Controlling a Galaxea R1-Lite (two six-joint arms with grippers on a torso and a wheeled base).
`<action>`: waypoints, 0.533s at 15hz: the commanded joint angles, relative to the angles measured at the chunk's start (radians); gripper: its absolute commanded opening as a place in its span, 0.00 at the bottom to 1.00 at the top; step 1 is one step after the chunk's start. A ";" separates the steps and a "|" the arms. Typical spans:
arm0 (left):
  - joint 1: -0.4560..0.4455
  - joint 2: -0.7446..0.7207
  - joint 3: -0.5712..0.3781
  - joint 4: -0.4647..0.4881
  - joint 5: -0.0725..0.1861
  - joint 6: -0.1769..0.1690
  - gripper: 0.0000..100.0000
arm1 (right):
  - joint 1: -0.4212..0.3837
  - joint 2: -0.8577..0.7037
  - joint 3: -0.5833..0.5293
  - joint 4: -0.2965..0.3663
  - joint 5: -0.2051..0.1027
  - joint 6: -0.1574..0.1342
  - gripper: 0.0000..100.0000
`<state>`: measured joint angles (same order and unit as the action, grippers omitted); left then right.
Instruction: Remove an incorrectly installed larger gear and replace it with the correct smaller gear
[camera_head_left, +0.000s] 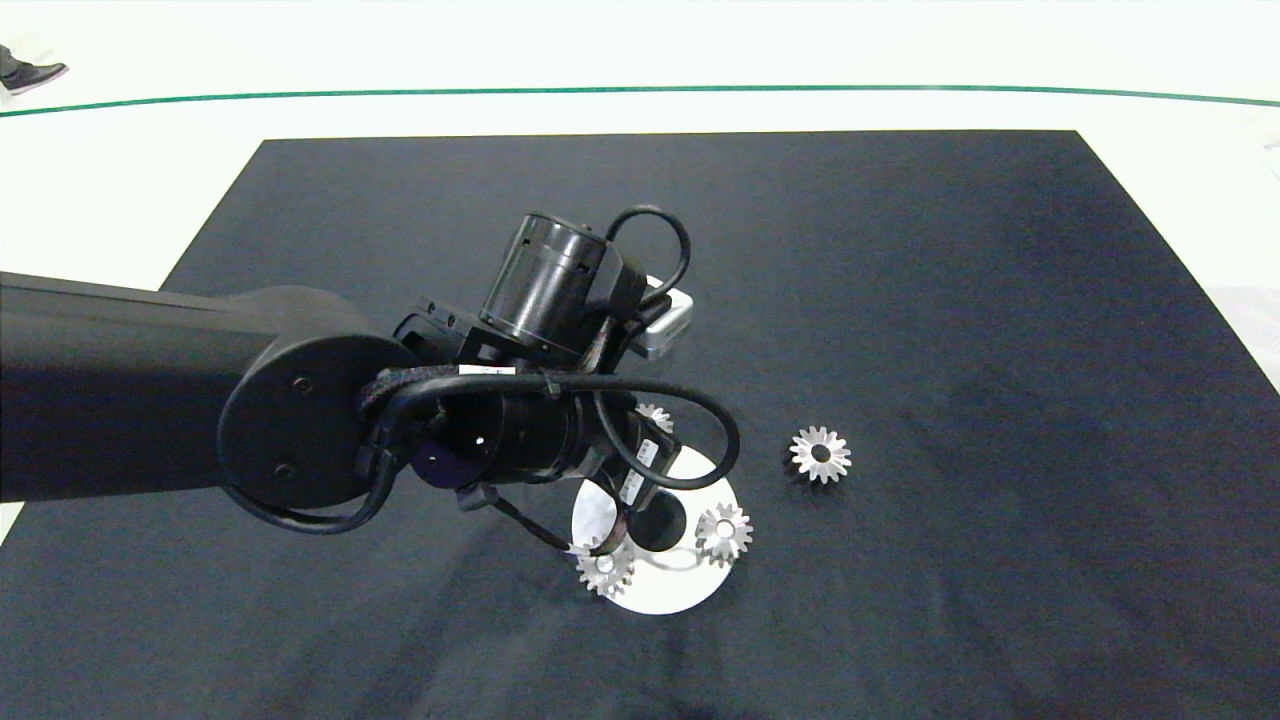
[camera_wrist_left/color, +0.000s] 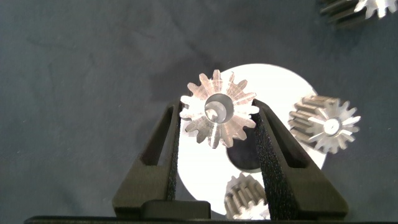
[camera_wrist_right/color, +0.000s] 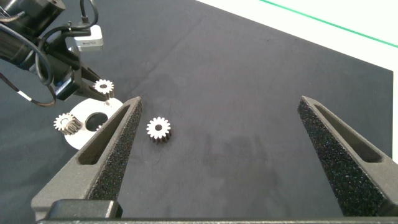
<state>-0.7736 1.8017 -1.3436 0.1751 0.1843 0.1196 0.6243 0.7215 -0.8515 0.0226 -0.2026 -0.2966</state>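
Black mat (camera_head_left: 900, 300) covers most of the white table (camera_head_left: 120, 190); bare white margins show at 9, 12 and 3 o'clock. Mat surface matte, faintly mottled, with soft shadows toward 6 o'clock. Thin green line (camera_head_left: 640, 90) runs edge to edge across the white at 12 o'clock, slightly bowed. A dark shoe (camera_head_left: 30, 75) sits beyond it at 10 o'clock. Light even and bright.

Two gears (camera_head_left: 723, 531) on the disc (camera_head_left: 660, 590), another gear (camera_head_left: 820, 454) right of it.
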 joint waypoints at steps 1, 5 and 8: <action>0.002 -0.012 0.027 -0.003 0.001 0.002 0.19 | 0.000 0.001 0.000 0.002 -0.001 -0.001 1.00; 0.004 -0.012 0.041 -0.005 0.001 0.002 0.19 | 0.000 0.001 0.000 0.002 -0.001 -0.003 1.00; 0.002 -0.008 0.041 -0.006 0.003 0.002 0.19 | 0.000 0.001 0.000 0.002 -0.001 -0.003 1.00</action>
<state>-0.7706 1.7919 -1.3023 0.1668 0.1855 0.1206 0.6243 0.7215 -0.8515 0.0245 -0.2026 -0.2972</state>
